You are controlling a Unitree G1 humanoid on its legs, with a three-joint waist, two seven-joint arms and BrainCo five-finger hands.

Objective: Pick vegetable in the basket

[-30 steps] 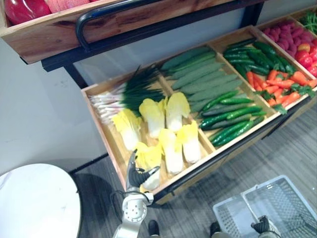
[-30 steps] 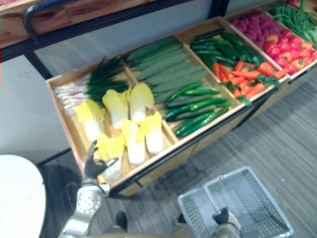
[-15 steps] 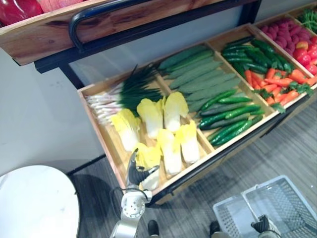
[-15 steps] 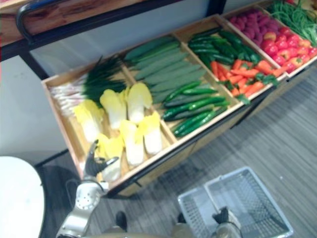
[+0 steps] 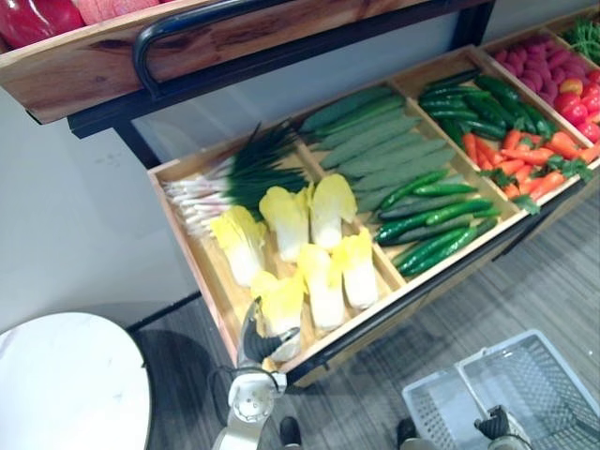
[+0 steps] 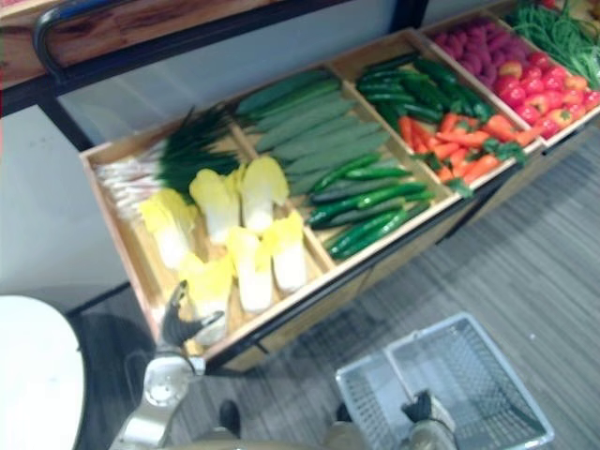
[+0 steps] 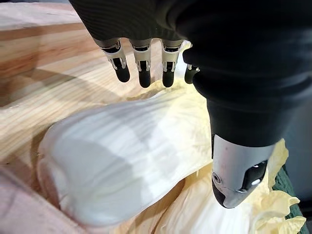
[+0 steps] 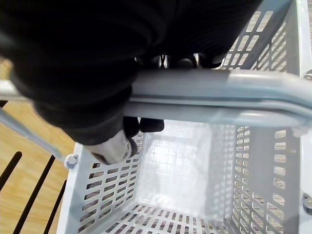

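Several yellow-white napa cabbages lie in the left compartment of a wooden display tray (image 5: 208, 281). The one nearest the front edge (image 5: 281, 307) has my left hand (image 5: 257, 339) over its lower end. In the left wrist view the straight fingers (image 7: 142, 73) reach past the cabbage's white stalk (image 7: 112, 165) and the thumb (image 7: 237, 176) stands apart on its other side, so the hand is open. A grey plastic basket (image 5: 548, 380) hangs empty at the lower right. My right hand (image 8: 102, 83) is curled round the basket's handle (image 8: 229, 95).
Scallions (image 5: 234, 178) lie behind the cabbages; pale cucumbers (image 5: 384, 150), dark green cucumbers (image 5: 436, 220) and carrots (image 5: 525, 159) fill the neighbouring compartments. A wooden shelf with a black bar (image 5: 155, 47) overhangs the tray. A round white table (image 5: 66, 384) stands at the lower left.
My left hand has dropped lower onto the nearest cabbage. The right hand and basket have stayed put.
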